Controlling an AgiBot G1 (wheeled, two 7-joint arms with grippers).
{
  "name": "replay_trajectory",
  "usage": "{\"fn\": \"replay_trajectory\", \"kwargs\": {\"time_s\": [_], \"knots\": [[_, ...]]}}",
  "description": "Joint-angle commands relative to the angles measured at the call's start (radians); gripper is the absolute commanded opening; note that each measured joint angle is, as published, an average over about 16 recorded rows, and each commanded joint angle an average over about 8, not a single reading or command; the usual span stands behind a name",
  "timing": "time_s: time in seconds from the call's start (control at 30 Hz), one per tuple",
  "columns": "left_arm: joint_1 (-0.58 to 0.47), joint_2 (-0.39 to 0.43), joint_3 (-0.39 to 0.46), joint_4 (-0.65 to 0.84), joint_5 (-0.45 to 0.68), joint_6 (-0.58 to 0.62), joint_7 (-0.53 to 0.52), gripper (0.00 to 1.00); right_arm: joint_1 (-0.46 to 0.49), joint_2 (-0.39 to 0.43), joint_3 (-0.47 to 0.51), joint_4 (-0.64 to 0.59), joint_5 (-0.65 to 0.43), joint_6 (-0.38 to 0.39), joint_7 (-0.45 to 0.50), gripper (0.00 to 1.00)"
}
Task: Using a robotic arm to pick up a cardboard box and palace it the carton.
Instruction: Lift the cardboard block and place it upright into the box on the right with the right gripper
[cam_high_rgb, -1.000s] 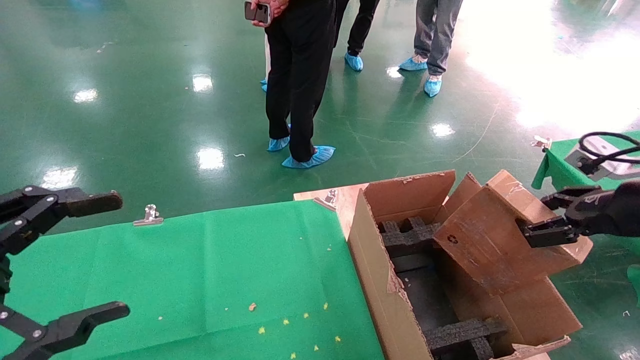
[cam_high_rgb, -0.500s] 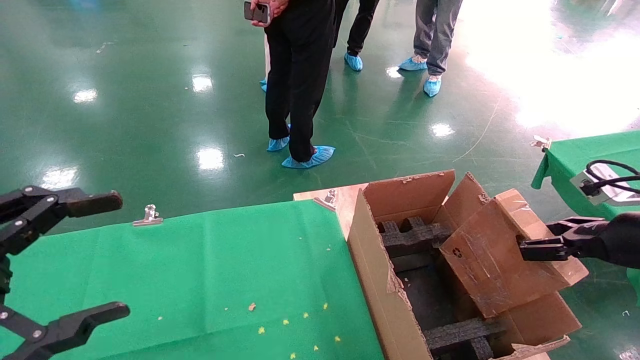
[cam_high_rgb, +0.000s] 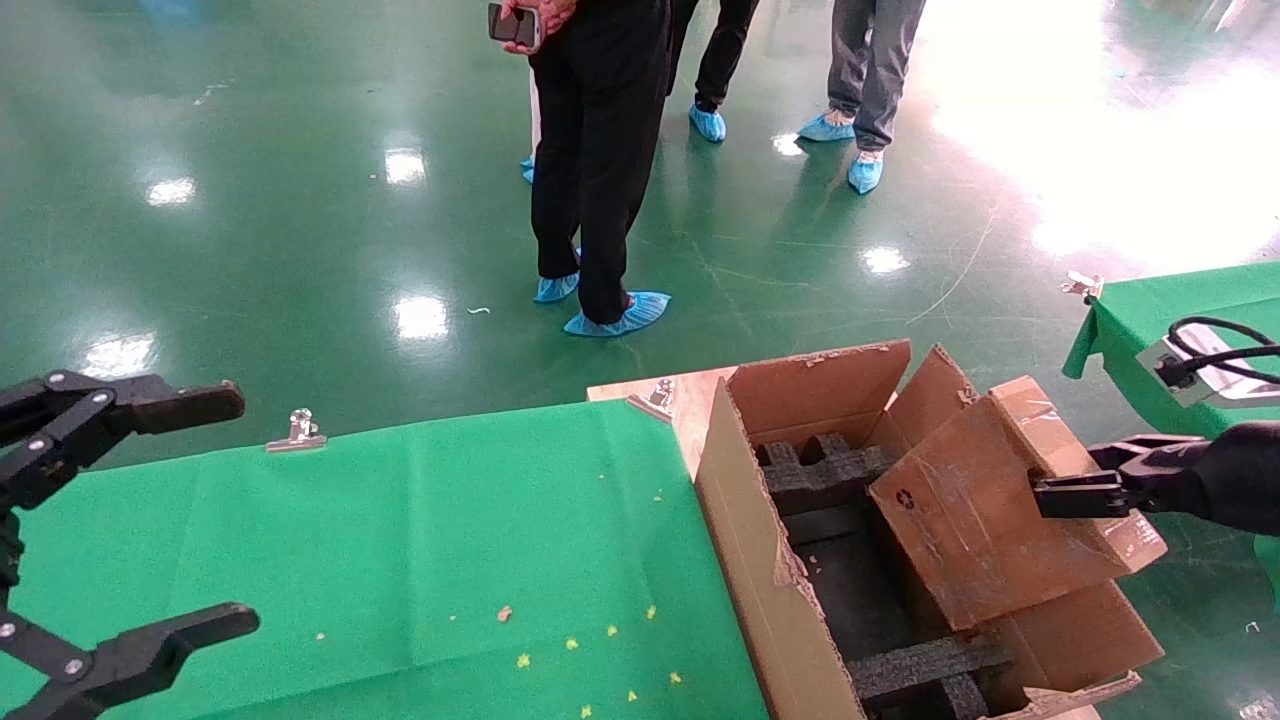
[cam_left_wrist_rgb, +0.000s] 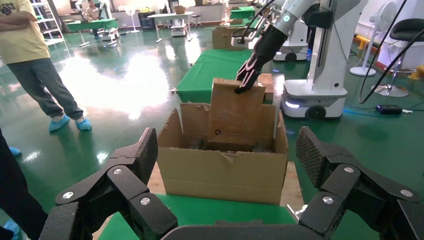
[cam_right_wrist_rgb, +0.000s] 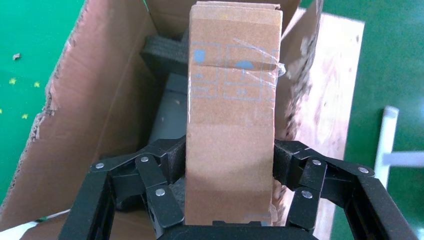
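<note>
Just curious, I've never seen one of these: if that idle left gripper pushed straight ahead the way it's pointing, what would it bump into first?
Probably the carton: in the left wrist view its near wall sits between the left gripper's open fingers, with only green cloth between. Depth is hard to judge.

A green cloth (cam_high_rgb: 400, 540) covers the worktop (cam_high_rgb: 690, 400), held at its far edge by metal clips (cam_high_rgb: 297, 430) — yellow crumbs (cam_high_rgb: 575, 645) dot its near part. People in blue shoe covers (cam_high_rgb: 620, 315) stand far off on the glossy green floor (cam_high_rgb: 250, 200); one holds a phone (cam_high_rgb: 515, 25).
</note>
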Motion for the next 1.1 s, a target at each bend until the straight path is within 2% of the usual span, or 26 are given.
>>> {"fn": "replay_trajectory", "kwargs": {"time_s": [0.03,0.57,1.1], "knots": [[0.0,0.0,0.0,0.0,0.0,0.0,0.0,1.0,-0.006,-0.007,-0.005,-0.007,0.001,0.009,0.019,0.0],[0.0,0.0,0.0,0.0,0.0,0.0,0.0,1.0,-0.062,-0.107,-0.072,0.001,-0.147,0.14,0.305,0.0],[0.0,0.0,0.0,0.0,0.0,0.0,0.0,1.0,-0.166,-0.175,-0.129,0.043,-0.213,0.337,0.449,0.0]]}}
